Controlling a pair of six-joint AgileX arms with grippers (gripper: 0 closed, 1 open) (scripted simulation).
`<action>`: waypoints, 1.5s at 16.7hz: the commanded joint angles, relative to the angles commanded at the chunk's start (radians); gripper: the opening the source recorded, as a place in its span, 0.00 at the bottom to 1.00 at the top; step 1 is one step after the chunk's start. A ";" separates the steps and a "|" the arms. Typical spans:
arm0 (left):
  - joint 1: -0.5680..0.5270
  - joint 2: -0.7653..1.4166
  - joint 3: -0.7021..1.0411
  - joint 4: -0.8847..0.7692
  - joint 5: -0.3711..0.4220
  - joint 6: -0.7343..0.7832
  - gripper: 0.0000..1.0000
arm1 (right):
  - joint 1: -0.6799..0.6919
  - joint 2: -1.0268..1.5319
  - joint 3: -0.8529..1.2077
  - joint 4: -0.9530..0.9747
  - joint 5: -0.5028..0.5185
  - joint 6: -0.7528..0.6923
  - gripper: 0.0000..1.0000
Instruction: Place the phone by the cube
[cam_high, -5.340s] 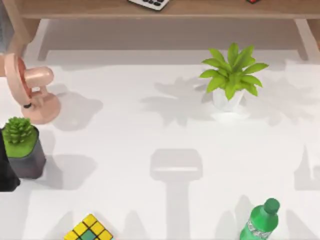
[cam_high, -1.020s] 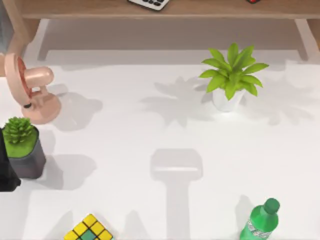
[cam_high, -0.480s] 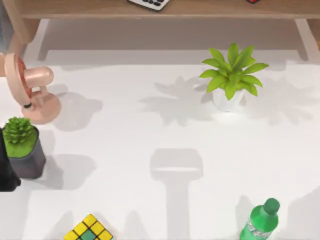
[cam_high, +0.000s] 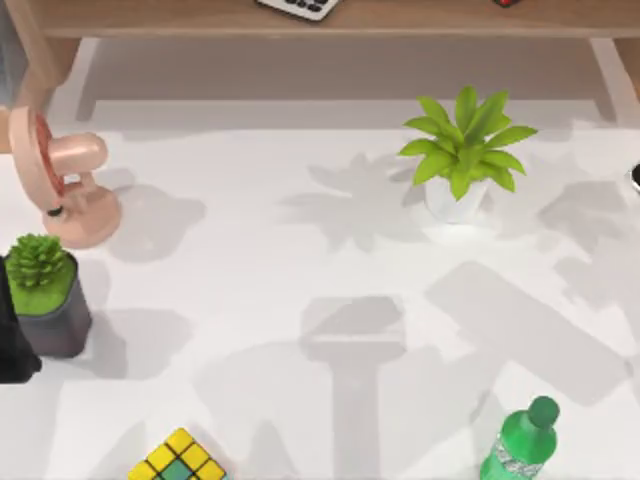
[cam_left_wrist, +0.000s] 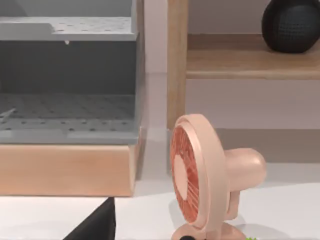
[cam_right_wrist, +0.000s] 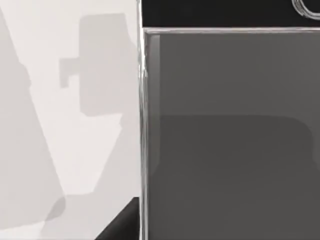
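The cube (cam_high: 178, 458), tiled in yellow and green, sits at the table's front edge on the left. The phone (cam_right_wrist: 230, 135) looms close in the right wrist view: a glossy grey screen with a thin silvery rim and a black band at one end, over the white table. A small dark piece (cam_high: 636, 177) pokes in at the top view's right edge; I cannot tell whether it is the phone or my right arm. Whether my right gripper holds the phone is hidden. My left arm (cam_high: 12, 345) is parked at the left edge, beside the succulent pot.
A pink desk fan (cam_high: 60, 190) and a grey pot with a succulent (cam_high: 45, 295) stand on the left. A white-potted leafy plant (cam_high: 462, 160) is at the back right, a green bottle (cam_high: 522, 445) at the front right. A wooden shelf (cam_high: 330, 20) runs along the back.
Broad new shadows have spread over the middle and right of the table, and a small dark piece has come in at the right edge. The cube and other objects stay put.
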 joint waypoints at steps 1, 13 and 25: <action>0.000 0.000 0.000 0.000 0.000 0.000 1.00 | 0.074 0.008 0.039 0.002 0.012 0.063 0.00; 0.000 0.000 0.000 0.000 0.000 0.000 1.00 | 0.734 0.167 0.366 -0.049 0.081 0.812 0.00; 0.000 0.000 0.000 0.000 0.000 0.000 1.00 | 0.946 0.396 0.350 -0.235 -0.035 1.424 0.00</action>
